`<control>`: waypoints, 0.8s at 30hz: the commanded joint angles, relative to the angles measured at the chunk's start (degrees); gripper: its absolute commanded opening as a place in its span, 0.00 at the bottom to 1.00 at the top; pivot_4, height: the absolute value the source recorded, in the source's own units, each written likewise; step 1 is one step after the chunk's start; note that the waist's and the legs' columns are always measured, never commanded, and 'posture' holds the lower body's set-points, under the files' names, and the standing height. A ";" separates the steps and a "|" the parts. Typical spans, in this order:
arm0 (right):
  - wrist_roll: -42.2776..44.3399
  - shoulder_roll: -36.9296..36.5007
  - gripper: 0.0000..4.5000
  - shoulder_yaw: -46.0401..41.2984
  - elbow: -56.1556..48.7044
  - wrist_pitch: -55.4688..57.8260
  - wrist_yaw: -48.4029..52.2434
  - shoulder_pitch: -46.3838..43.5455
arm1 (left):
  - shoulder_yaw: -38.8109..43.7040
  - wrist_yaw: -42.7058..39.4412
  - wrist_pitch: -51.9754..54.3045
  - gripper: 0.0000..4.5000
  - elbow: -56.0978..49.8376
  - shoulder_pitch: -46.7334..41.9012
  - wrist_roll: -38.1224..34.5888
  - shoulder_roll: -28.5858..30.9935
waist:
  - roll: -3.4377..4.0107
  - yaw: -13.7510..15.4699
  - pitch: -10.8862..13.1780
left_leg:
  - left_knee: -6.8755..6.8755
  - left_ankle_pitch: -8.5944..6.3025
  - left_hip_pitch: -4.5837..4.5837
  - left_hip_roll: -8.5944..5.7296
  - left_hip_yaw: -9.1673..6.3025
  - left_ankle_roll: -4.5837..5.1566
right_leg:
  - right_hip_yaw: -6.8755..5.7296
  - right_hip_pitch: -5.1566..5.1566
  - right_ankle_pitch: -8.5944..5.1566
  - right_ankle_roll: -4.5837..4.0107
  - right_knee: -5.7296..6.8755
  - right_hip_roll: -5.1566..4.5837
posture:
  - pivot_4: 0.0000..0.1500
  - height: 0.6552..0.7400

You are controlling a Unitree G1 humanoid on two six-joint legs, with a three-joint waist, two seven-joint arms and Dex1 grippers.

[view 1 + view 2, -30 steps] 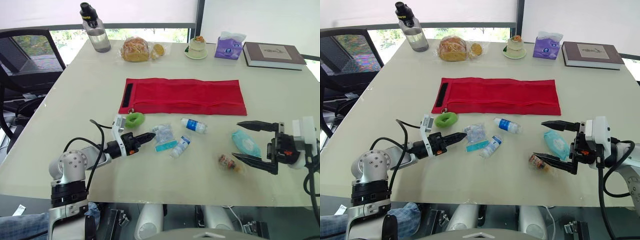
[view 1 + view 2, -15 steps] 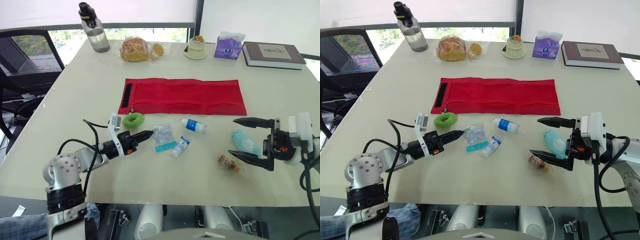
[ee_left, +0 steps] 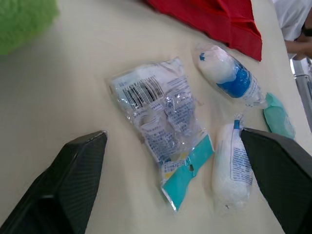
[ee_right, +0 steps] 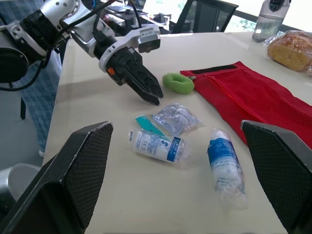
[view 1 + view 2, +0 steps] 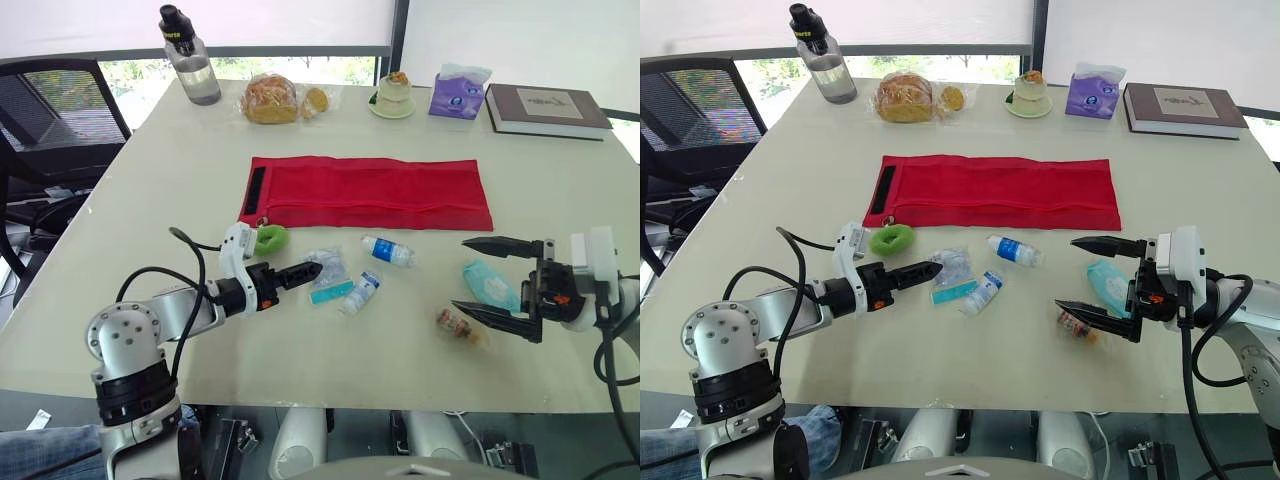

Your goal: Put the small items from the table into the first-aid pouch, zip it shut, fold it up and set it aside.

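Observation:
The red first-aid pouch [image 5: 365, 192] lies flat and unfolded across the middle of the table. In front of it lie a green ring [image 5: 268, 238], a clear packet with a teal strip [image 5: 327, 272], two white-and-blue bandage rolls [image 5: 388, 251] [image 5: 361, 292], a teal packet [image 5: 490, 285] and a small colourful item [image 5: 458, 325]. My left gripper [image 5: 312, 271] hovers low just left of the clear packet [image 3: 161, 122]; in the left wrist view its fingers stand wide apart and hold nothing. My right gripper [image 5: 460, 274] is open at the right, its fingers straddling the teal packet's side.
Along the far edge stand a water bottle [image 5: 190, 60], bagged bread [image 5: 270, 98], a dessert on a saucer [image 5: 393, 95], a purple tissue pack [image 5: 458, 92] and a book [image 5: 545, 108]. A black chair [image 5: 55, 110] is off the table's left side.
My left gripper has edged right, closer to the clear packet. The right gripper has drifted a little to the left, still open.

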 commanded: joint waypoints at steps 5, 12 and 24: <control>0.76 -0.04 1.00 -0.97 -1.84 -0.24 -0.64 0.24 | -3.33 4.58 1.90 0.98 3.34 -3.11 5.14 -1.62 | -0.01 0.16 -0.03 | 0.02 0.01 0.00 -0.27 0.04 0.00 | -0.01 0.07 -0.01 -0.02 0.00 -0.01 | 1.00 1.00; 0.67 0.27 1.00 -0.95 -2.05 -0.47 -1.28 0.62 | -9.15 3.68 0.57 0.98 7.39 -6.48 11.97 -2.54 | 0.21 0.16 -0.27 | 0.03 0.03 0.08 -0.45 -0.03 0.00 | 0.01 0.17 -0.06 -0.11 0.01 -0.03 | 1.00 1.00; 0.66 0.57 1.00 -1.47 -2.80 -0.97 -2.15 2.16 | -9.41 -0.78 -2.40 0.29 9.18 -6.02 17.58 -4.70 | 0.53 0.18 -0.88 | 0.08 0.04 0.16 -0.59 -0.17 0.01 | 0.04 0.34 -0.08 -0.11 -0.03 -0.10 | 1.00 1.00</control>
